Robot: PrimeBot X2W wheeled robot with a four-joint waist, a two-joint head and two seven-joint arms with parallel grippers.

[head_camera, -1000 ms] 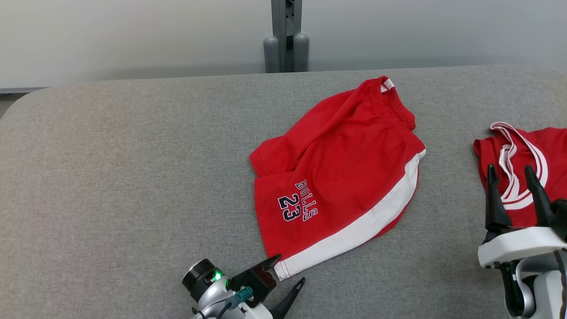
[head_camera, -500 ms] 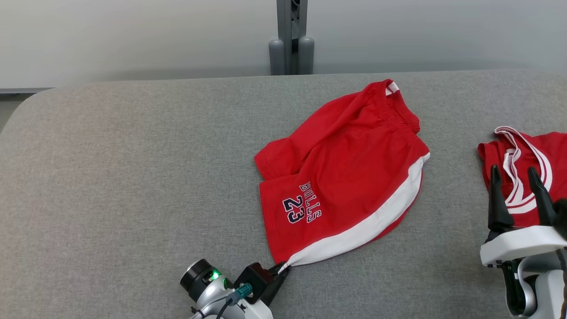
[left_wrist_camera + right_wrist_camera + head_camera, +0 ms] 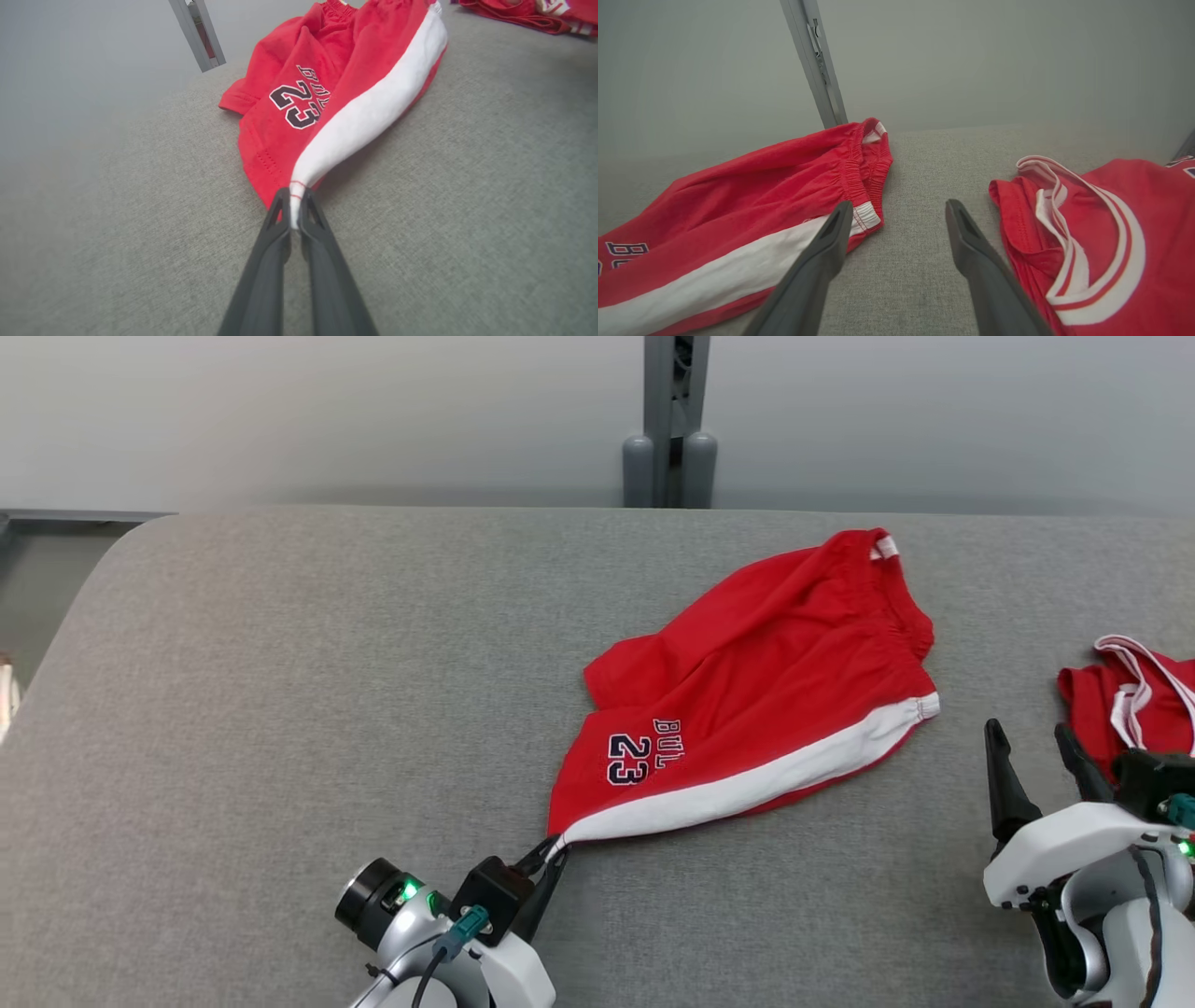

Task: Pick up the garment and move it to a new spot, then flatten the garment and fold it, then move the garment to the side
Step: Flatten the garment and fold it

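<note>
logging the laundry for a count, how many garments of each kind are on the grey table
shorts: 1
top: 1
total: 2

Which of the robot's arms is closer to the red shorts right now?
Left. The left gripper has its fingers shut on the shorts at the hem corner by the white stripe. The right gripper stands open, apart from the shorts, off their waistband end near the jersey.
</note>
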